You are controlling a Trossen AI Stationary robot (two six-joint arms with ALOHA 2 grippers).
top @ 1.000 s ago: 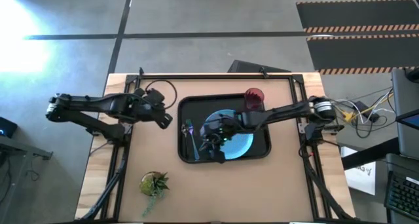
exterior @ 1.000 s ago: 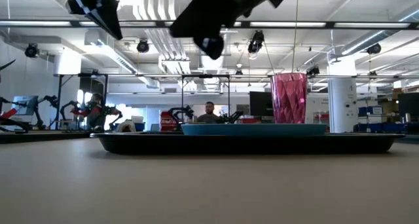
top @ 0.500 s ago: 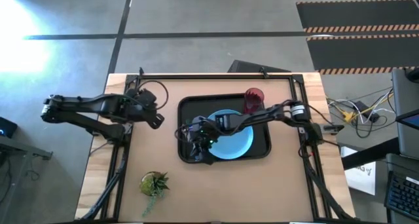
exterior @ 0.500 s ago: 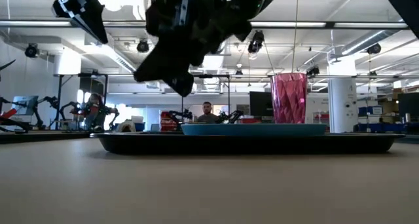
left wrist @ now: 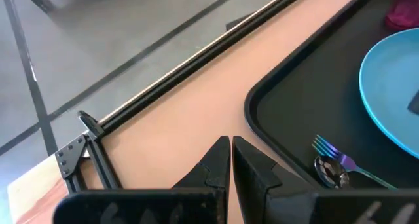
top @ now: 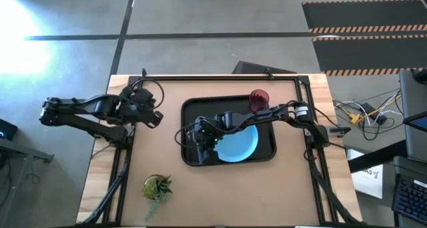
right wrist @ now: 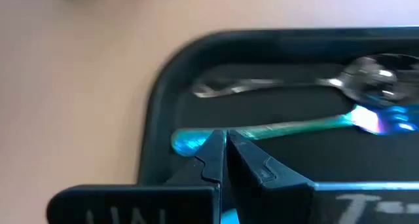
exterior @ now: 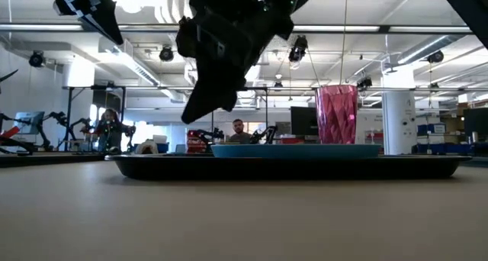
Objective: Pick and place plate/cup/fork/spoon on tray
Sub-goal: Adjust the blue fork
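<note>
Where the low view looks level across the desk (exterior: pixel 229 215), it gives only the near rim of the tray (exterior: pixel 290 167), the plate (exterior: pixel 296 149) as a thin blue edge above it and the cup (exterior: pixel 337 114) upright behind, with a person (exterior: pixel 239 131) far off in the room; the cutlery cannot be seen from there; from above, the tray (top: pixel 267 151) lies mid-desk with the plate (top: pixel 241 145) inside it and the cup (top: pixel 259 101) at its far right corner, a small potted plant (top: pixel 156 187) standing near the desk's front edge, well apart; the right gripper (top: pixel 195 136) hangs over the tray's left part, jaws pressed together and empty; its wrist view shows the fork (right wrist: pixel 288 127) and the spoon (right wrist: pixel 308 84) lying side by side on the tray floor, the fork's blue handle end just beyond the closed tips; the left gripper (top: pixel 155 117) waits over bare desk left of the tray, jaws pressed together; its wrist view catches the fork tines (left wrist: pixel 325 147) and the spoon bowl (left wrist: pixel 330 172) close together near the tray's corner.
</note>
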